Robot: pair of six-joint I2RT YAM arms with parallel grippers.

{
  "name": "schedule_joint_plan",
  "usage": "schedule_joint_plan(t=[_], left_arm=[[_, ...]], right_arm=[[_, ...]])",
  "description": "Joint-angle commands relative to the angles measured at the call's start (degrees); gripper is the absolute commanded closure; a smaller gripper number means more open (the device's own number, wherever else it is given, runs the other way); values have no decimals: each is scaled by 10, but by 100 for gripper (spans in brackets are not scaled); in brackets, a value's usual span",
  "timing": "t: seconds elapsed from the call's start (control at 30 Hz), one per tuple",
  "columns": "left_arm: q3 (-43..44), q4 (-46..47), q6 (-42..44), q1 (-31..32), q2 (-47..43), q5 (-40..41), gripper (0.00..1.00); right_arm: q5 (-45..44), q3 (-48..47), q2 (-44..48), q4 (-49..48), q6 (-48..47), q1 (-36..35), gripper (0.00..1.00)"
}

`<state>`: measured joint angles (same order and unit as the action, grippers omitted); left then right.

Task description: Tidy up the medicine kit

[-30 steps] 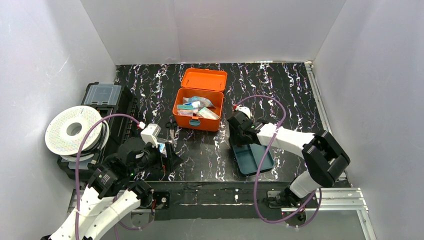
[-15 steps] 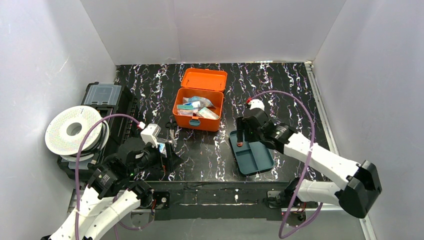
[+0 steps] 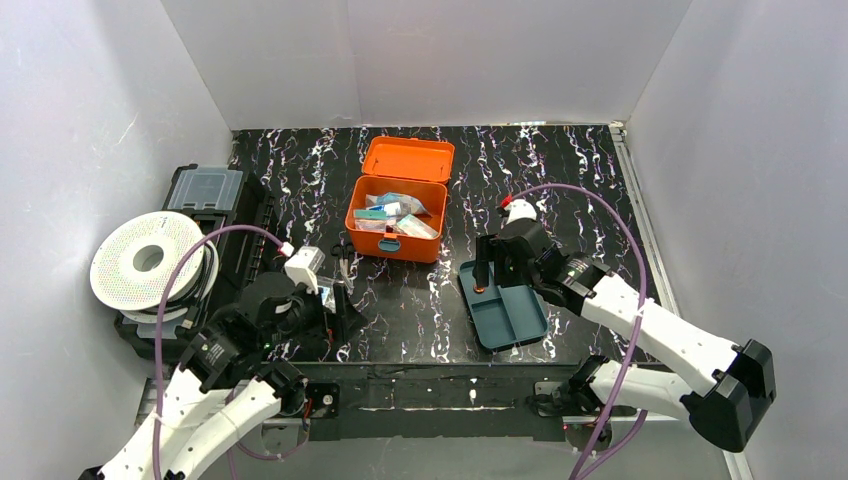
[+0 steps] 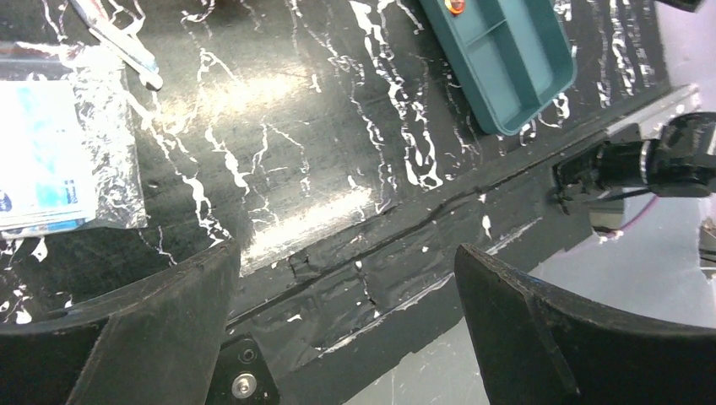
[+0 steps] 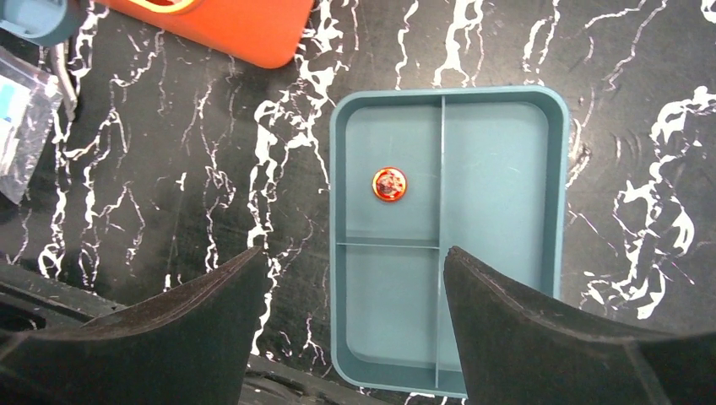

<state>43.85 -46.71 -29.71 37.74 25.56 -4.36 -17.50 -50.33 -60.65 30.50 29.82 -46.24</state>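
The orange medicine kit [image 3: 398, 205] stands open at the middle back, lid tilted back, with several packets inside; its corner shows in the right wrist view [image 5: 228, 29]. My right gripper [image 3: 484, 272] is open and empty above the far left part of the dark teal divided tray [image 3: 515, 320]. In the right wrist view the gripper [image 5: 346, 337] frames the tray [image 5: 498, 186], and a small red round item [image 5: 389, 184] lies in one compartment. My left gripper [image 3: 340, 308] is open and empty near the table's front edge, and the left wrist view [image 4: 346, 278] shows the same.
A clear packet with a blue card [image 4: 46, 156] and scissors [image 3: 343, 255] lie left of the kit. A black case with a clear lid [image 3: 205, 190] and a white filament spool [image 3: 148, 260] stand at the left. White walls enclose the table.
My right arm has swung its elbow out to the right and its gripper has settled over the tray's far left. The left arm has shifted slightly.
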Motion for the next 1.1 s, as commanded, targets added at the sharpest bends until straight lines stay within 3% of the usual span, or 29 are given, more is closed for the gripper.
schedule_joint_plan(t=[0.0, 0.6, 0.93, 1.07], left_arm=[[20, -32, -14, 1, 44, 69, 2], [5, 9, -116, -2, 325, 315, 2], [1, 76, -89, -74, 423, 282, 2], [-12, 100, -79, -100, 442, 253, 9]], right_arm=[[30, -8, -14, -36, -2, 2, 16], [94, 12, -19, -99, -37, -9, 14], [124, 49, 11, -121, -46, -14, 18], [133, 58, 18, -125, -50, -15, 18]])
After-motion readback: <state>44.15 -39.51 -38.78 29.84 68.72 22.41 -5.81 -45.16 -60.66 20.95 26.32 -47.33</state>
